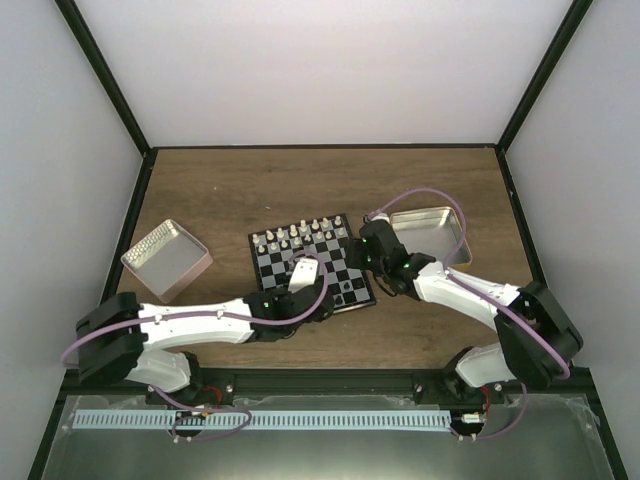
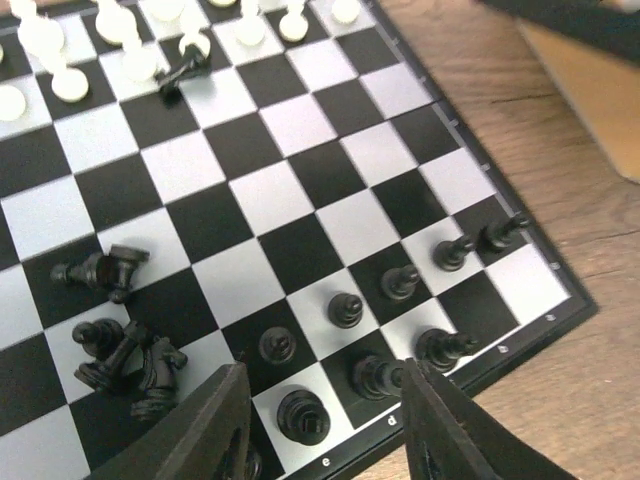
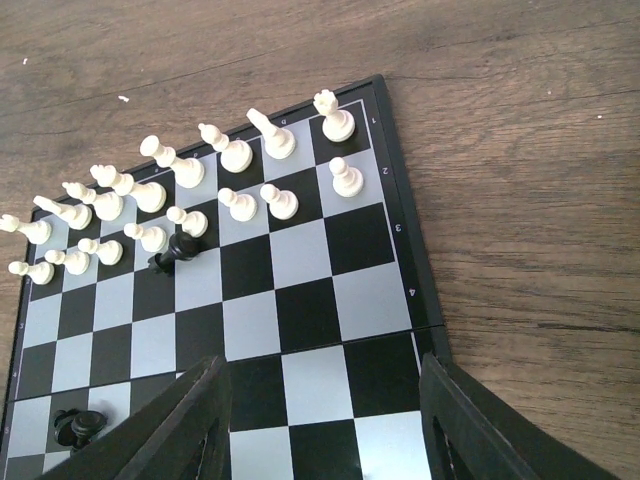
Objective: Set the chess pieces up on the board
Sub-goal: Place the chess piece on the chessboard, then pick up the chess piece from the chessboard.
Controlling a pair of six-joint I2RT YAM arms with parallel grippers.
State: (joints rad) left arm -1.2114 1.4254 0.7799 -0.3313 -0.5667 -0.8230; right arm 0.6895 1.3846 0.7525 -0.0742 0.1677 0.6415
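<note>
Chess pieces (image 2: 120, 350): some upright, several toppled flat; left gripper (image 2: 325, 385), right gripper (image 3: 322, 395) both spread.

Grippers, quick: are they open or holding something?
Left gripper: open, holding nothing.
Right gripper: open, holding nothing.

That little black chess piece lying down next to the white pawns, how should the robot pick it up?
Pinch the tiny black chess piece across its slim middle, coming straight down from above. It lies tipped over on the black-and-grey checked chessboard, so its narrow waist faces up. Small white pawns stand close beside it, so a sideways approach would likely knock them.
</note>
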